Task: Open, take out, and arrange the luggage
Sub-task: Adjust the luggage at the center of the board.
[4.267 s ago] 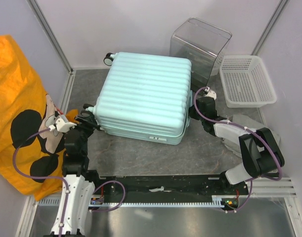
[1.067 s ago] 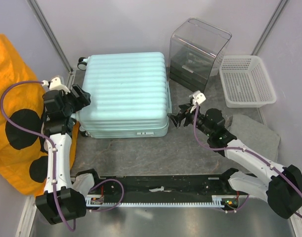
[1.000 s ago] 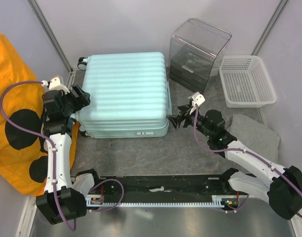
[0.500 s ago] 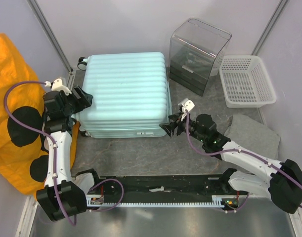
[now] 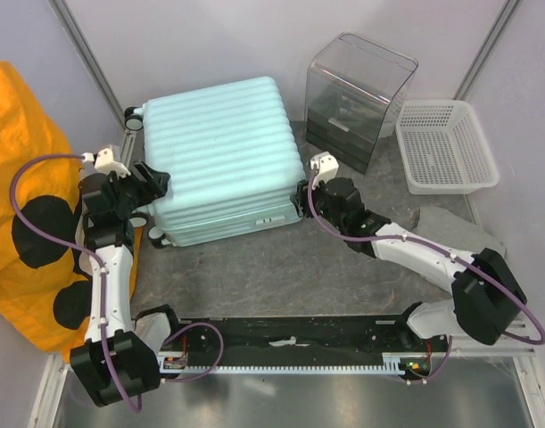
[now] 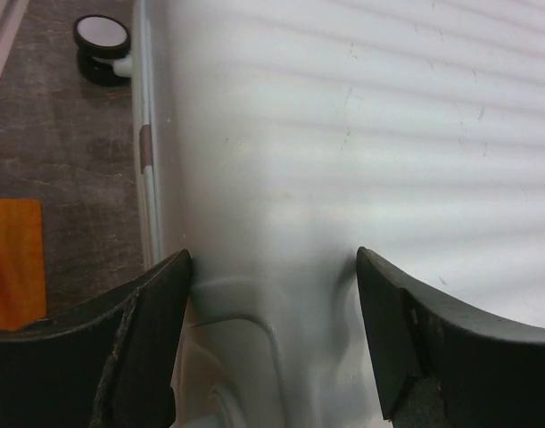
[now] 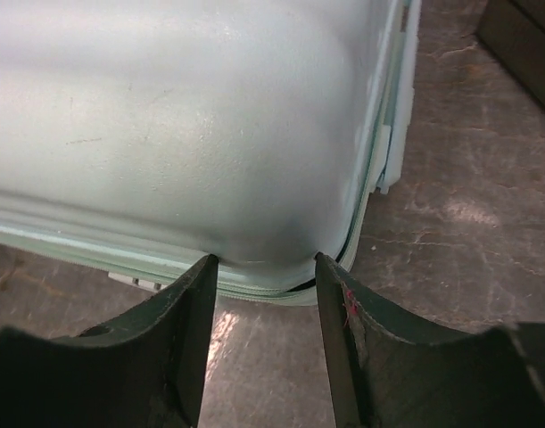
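Since half a second before, the luggage (image 5: 218, 160) had swung on the surface (image 5: 281, 267). Its near edge no longer ran level across the top view but slanted up toward the right, and its right side had drawn a little away from the clear plastic box (image 5: 361, 89). The right arm had also moved back along with the case, still at its near right corner.

I saw the right gripper (image 7: 263, 263) with its jaws partly apart and the rounded corner of the shell and its seam between them. Both fingers looked to be at the shell's edge, but I could not tell whether they were actually clamping it.

The left gripper (image 6: 272, 267) stood wide open at the near left corner, with the ribbed mint shell filling the gap between its fingers. The left finger (image 6: 138, 330) lay close along the case's side. Past it I could see one black-and-white wheel (image 6: 103, 36) over the grey surface.

The luggage lay closed at the back left of the surface, ribbed face up. The orange spotted bag (image 5: 31, 178) was off to its left. The clear box was behind its right side, and the white mesh basket (image 5: 446, 143) sat further right. A grey cloth (image 5: 459, 232) lay near the right arm's forearm.
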`<state>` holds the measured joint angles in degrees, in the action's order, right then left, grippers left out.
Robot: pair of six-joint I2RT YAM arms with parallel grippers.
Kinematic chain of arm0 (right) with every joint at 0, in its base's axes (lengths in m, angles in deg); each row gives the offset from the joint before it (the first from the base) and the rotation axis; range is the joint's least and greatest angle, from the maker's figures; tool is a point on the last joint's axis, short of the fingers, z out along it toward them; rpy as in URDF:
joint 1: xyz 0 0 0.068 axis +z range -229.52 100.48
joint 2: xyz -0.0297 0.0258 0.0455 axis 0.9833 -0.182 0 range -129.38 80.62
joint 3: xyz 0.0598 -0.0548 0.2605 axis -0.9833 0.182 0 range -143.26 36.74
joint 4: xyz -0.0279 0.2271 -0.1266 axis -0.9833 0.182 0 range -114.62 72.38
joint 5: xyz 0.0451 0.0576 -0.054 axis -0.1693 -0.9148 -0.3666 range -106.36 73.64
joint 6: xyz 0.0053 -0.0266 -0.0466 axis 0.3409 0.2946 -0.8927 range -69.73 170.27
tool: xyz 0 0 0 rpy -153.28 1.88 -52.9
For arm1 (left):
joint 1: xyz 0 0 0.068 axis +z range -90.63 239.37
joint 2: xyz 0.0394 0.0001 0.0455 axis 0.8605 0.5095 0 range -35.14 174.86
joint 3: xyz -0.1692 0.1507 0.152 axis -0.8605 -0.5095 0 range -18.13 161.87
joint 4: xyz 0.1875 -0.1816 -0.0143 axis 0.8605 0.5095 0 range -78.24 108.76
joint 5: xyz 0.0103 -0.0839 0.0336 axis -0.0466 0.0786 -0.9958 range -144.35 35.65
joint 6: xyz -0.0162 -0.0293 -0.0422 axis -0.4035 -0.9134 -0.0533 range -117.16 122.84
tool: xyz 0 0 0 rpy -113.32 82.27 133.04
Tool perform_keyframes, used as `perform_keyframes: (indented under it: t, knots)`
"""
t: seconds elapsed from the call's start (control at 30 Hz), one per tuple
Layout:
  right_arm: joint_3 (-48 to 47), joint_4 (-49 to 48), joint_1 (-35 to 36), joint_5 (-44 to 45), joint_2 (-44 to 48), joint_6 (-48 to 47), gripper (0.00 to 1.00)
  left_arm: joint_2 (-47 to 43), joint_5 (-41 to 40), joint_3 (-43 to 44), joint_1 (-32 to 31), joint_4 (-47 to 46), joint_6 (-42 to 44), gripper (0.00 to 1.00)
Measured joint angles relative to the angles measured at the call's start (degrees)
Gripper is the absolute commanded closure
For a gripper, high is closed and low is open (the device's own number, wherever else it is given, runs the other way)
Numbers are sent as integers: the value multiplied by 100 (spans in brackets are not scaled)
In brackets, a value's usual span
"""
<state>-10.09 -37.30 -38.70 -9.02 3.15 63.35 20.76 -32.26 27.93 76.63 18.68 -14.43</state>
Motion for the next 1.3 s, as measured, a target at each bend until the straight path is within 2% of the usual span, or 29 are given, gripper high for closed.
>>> perform_keyframes:
  t: [0.2, 0.53, 0.77, 1.0, 1.3]
  knots:
    - [-667, 90, -426, 225, -682, 17, 41, -127, 409, -284, -33, -249, -111, 22]
    - [-1436, 52, -1167, -87, -1456, 61, 33, -188, 350, -372, -584, -380, -260, 21]
    - [-1259, -59, -1139, -640, -1141, 0, 24, -479, 146, -306, -715, 164, -79, 18]
    - [-772, -337, -802, -1064, -479, 22, 21, -809, -55, -299, -791, 568, 162, 18]
    - [-649, -531, -595, -1266, -846, 273, 21, -909, 612, -387, -730, 667, 378, 20]
